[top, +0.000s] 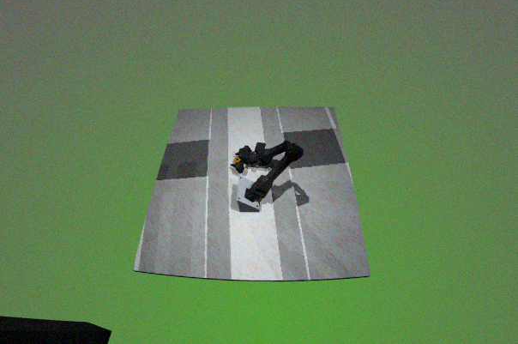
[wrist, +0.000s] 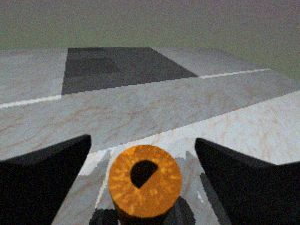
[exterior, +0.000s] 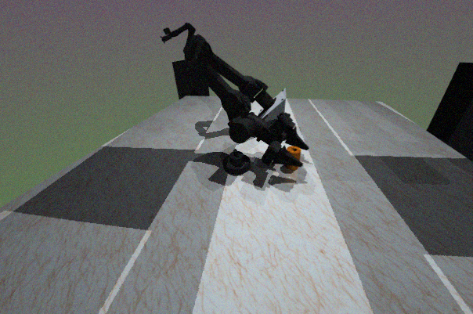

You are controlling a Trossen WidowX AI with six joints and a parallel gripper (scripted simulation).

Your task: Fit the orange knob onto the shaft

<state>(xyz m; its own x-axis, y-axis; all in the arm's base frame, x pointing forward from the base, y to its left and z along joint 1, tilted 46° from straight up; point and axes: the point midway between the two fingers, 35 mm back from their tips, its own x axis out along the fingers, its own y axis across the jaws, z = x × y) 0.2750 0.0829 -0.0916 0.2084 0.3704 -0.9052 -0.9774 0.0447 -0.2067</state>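
Hand (top: 235, 161) (exterior: 305, 157) (wrist: 144, 141) is spreading wide around orange knob (top: 237, 159) (exterior: 294, 157) (wrist: 165, 194), both sides showing gaps. Knob is standing upright on surface (top: 253, 246) (exterior: 270, 240) (wrist: 250, 124). Dark round pedestal (exterior: 236, 166) is sitting apart, beside hand in exterior view.

From my station, the landmark is the pale base plate (top: 241, 186). The black arm (top: 278, 169) rises from the plate, extends to its upper right, then folds back leftward. The gripper (top: 236, 161) is located above the plate, fingers spread. The orange knob (top: 237, 159) is located between the fingers. One dark patch (top: 315, 147) lies to the plate's upper right, another (top: 184, 158) to its upper left.
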